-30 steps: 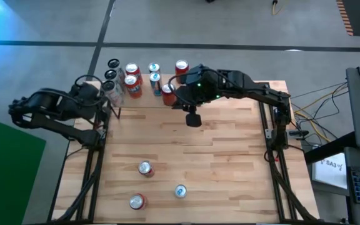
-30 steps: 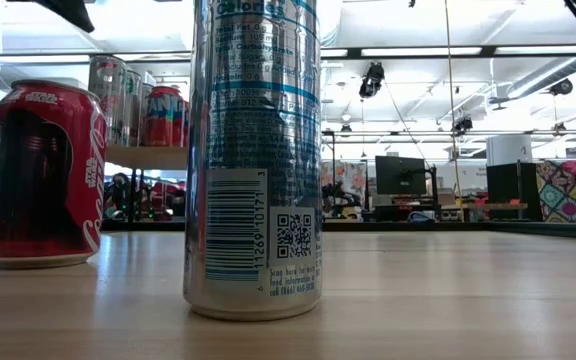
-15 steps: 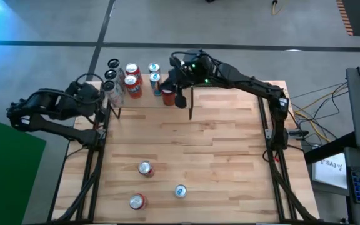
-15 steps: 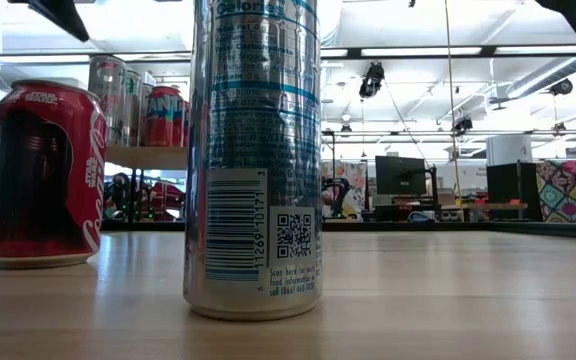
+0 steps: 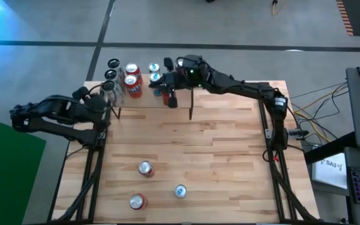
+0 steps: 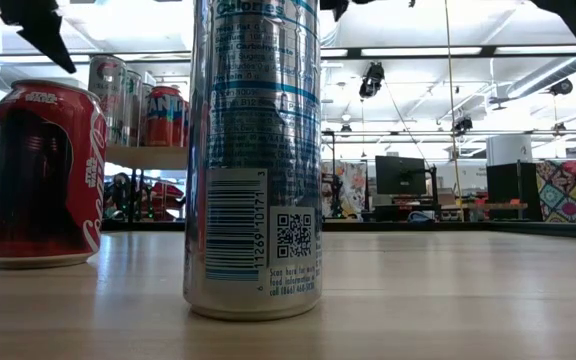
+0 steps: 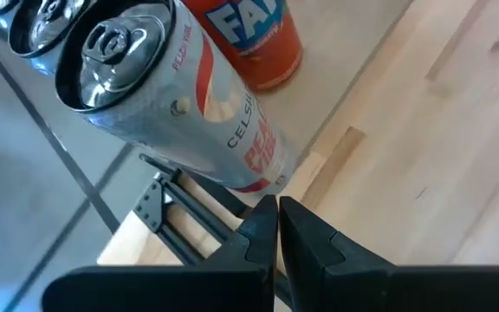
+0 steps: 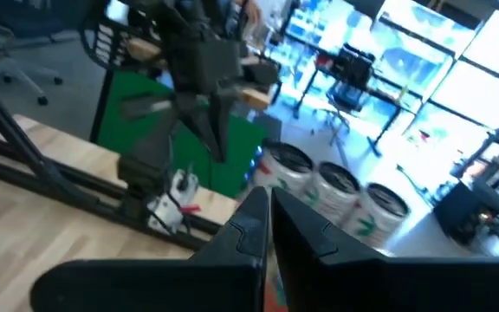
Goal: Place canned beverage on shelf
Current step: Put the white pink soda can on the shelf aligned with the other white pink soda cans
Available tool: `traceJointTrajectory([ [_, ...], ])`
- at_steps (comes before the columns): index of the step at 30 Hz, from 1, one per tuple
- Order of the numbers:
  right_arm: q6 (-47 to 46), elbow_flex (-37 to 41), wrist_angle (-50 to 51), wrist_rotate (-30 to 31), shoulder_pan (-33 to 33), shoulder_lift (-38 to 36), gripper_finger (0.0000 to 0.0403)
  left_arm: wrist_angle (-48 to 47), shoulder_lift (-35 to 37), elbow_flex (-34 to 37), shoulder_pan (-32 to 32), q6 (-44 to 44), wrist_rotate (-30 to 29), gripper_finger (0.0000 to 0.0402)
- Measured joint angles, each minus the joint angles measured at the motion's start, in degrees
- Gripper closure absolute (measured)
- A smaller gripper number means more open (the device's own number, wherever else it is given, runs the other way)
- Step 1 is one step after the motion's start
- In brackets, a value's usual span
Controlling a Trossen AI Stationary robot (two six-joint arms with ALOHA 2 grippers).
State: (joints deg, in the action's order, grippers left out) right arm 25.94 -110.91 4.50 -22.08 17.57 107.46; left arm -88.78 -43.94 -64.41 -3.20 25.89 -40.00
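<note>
Since the earlier pictures the right claw (image 5: 169, 99) has been carried from above the tabletop (image 5: 217, 156) toward 11 o'clock, to the near edge of the shelf (image 5: 144, 95); the left arm has been shifted slightly at 9 o'clock. Both claws are pressed together and empty: the left claw (image 7: 277, 227) is seen with its tips meeting, just beside a white can (image 7: 180, 104) lying tilted in that view.

The shelf at 11 o'clock already carries a cluster of upright cans (image 5: 132, 80). Three cans remain on the tabletop at 6 o'clock: one silver-topped (image 5: 144, 167), one red (image 5: 136, 201), one blue-and-silver (image 5: 180, 191). No can is held.

Risk: the right claw is judged to be close to the crowded cans; a sideways sweep could topple them, since thin aluminium cylinders are light and roll freely on smooth board. The left claw could nudge the white can off the shelf edge.

Materials: the tabletop is matt butcher-block timber; the shelf is pale wood on thin black uprights; the cans are glossy printed metal with reflective tops.
</note>
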Motion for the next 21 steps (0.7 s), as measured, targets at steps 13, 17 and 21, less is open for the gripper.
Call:
traceJointTrajectory([
  [13, -7.2, 0.2, -10.9, 0.7, -0.4, 5.8, 0.0394, 7.4, 3.8, 1.6, 0.0, -5.5, -6.1, 0.0401],
  [17, -7.2, -2.6, -11.0, 1.0, -0.4, 9.0, 0.0394, 7.3, 4.9, 2.5, 0.0, -6.2, -7.5, 0.0401],
  [21, -8.6, -5.6, -11.2, 1.1, -0.6, 11.7, 0.0394, 7.3, 6.4, 3.7, 0.0, -6.4, -7.5, 0.0401],
])
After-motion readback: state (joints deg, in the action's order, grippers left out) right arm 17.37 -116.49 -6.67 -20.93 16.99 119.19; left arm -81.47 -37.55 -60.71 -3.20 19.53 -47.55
